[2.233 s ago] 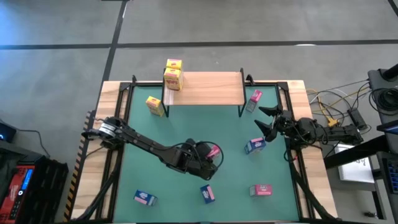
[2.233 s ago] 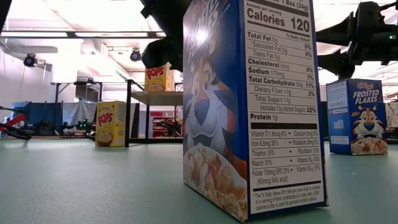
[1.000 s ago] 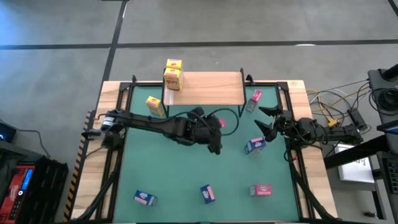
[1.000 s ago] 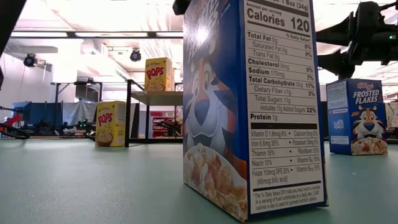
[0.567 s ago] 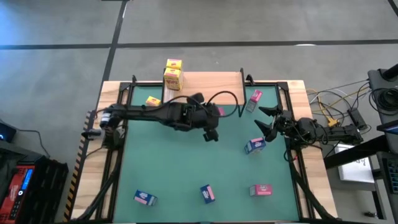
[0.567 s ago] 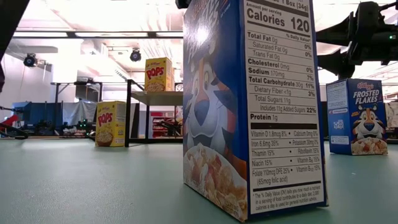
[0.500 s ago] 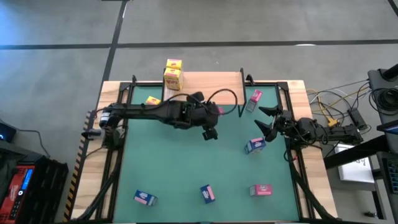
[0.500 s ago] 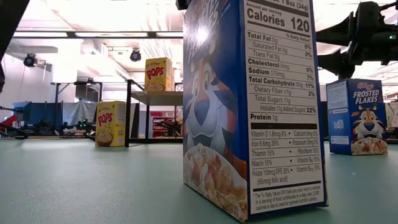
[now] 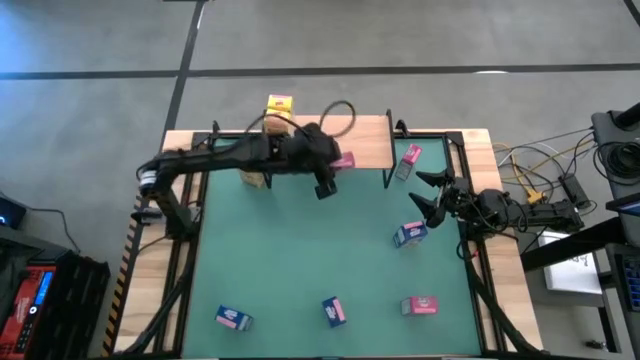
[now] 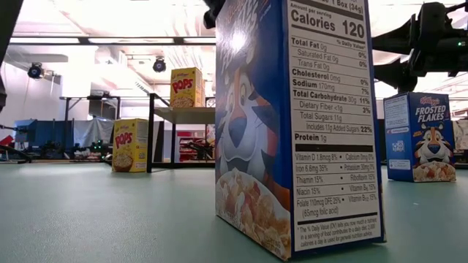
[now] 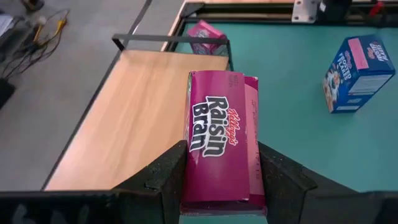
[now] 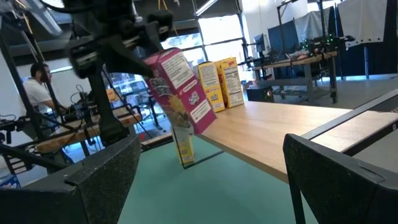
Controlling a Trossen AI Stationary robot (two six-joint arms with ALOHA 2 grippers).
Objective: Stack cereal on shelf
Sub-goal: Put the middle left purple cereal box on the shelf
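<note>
My left gripper (image 9: 336, 168) is shut on a pink cereal box (image 11: 219, 142), held over the near edge of the wooden shelf (image 9: 340, 135). Two yellow boxes (image 9: 279, 106) stand at the shelf's left end, one partly hidden by my arm. A third yellow box (image 10: 131, 145) stands on the green mat beside the shelf's left leg. Another pink box (image 9: 408, 160) is by the shelf's right leg, and a blue box (image 9: 410, 235) stands near my right gripper (image 9: 428, 195). That gripper is open at the right edge, with nothing between its fingers. My left gripper pinches the pink box by its two broad faces between its two fingers (image 11: 278, 180), near one end of the box. The fingers slant down toward the right edge. The box is lifted clear of the mat and hangs tilted (image 12: 180, 93) below the gripper.
Three more boxes lie along the mat's near side: one at the left (image 9: 233, 318), one in the middle (image 9: 334, 311), one at the right (image 9: 419, 305). The shelf board's middle and right part (image 11: 143, 106) is bare. Black frame rails (image 9: 205, 150) border the mat.
My left gripper has gone toward the table's far edge and up, carrying the pink box from over the mat's middle to the shelf's near edge. The wrist has rolled on the way, turning the box with it. The gripper stays shut on the box.
</note>
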